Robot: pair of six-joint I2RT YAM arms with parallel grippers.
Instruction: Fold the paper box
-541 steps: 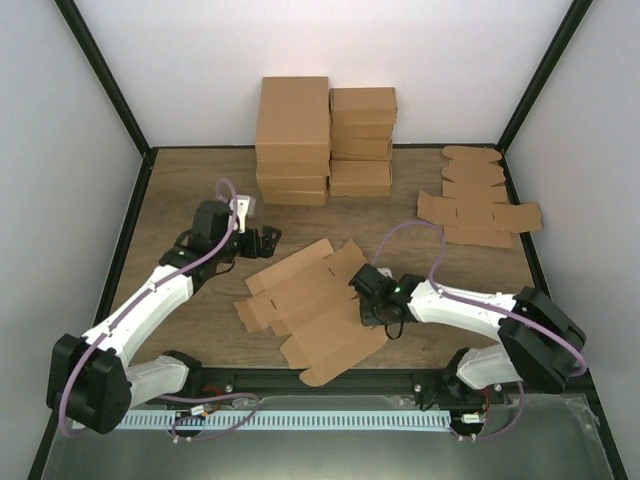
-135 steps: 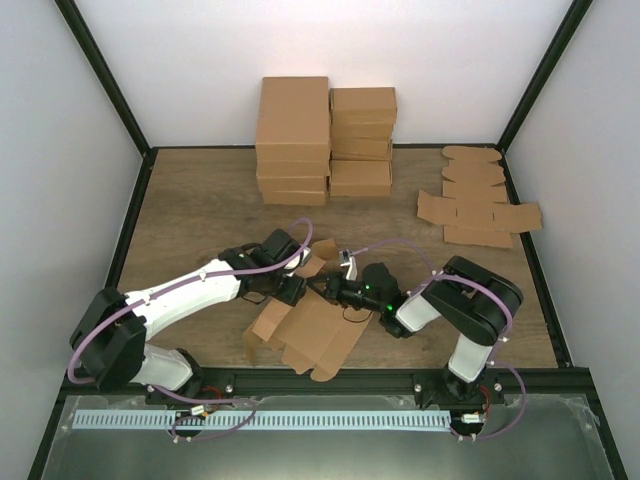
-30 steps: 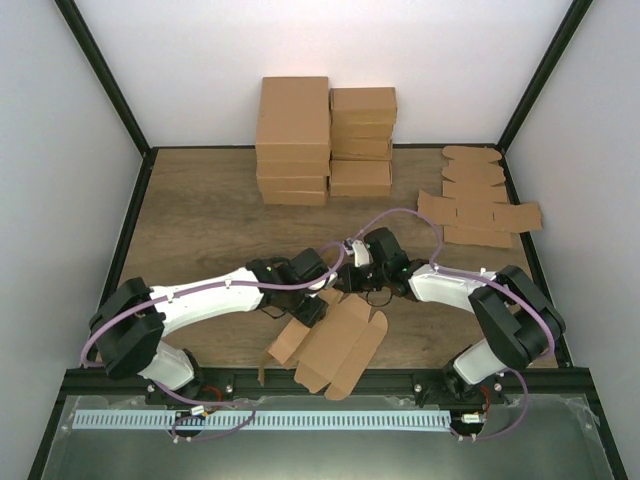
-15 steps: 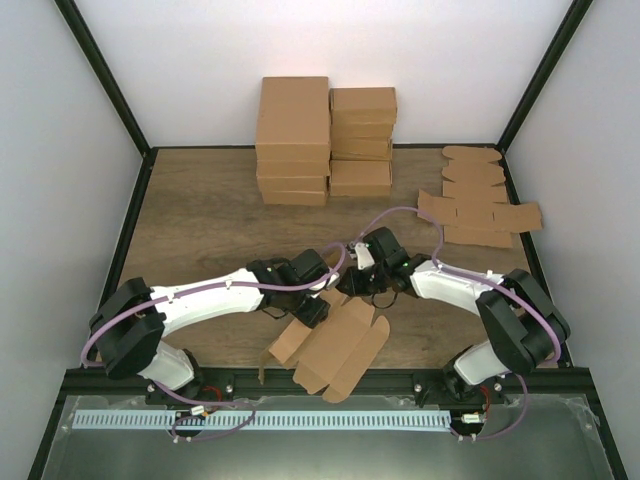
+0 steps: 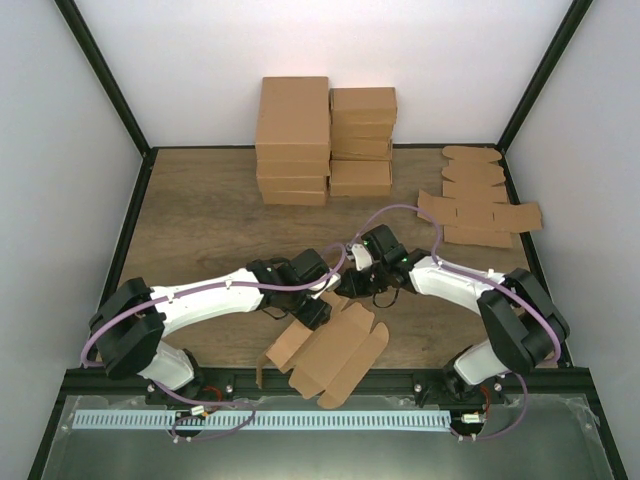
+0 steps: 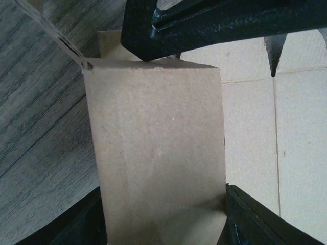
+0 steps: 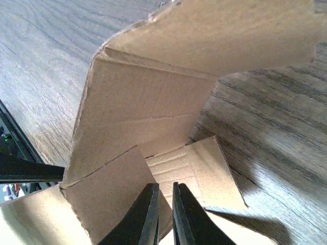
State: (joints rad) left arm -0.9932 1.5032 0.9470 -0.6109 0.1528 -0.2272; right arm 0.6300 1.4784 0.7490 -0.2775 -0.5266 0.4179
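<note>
The paper box [image 5: 335, 352] is a brown cardboard sheet, partly folded, lying near the table's front edge. Its far panels stand raised between my two grippers. My left gripper [image 5: 314, 306] reaches in from the left. In the left wrist view one upright panel [image 6: 158, 143] spans the gap between both fingers of the left gripper [image 6: 162, 206] and dents against the right one. My right gripper [image 5: 356, 284] points down at the box's far end. In the right wrist view the right gripper [image 7: 163, 185] shows only a thin slit over an inner flap [image 7: 196, 168]. I see nothing between its fingers.
Ready-made brown cartons [image 5: 325, 135] are stacked at the back middle. Flat brown blanks [image 5: 478, 200] lie at the back right. A black frame rail [image 5: 320, 381] runs along the near edge just beyond the box. The right arm's black wrist [image 6: 214, 23] shows close above the held panel.
The box's near end has swung slightly toward the front rail and one flap near the right gripper stands a little higher. Both arms have clearly shifted.
</note>
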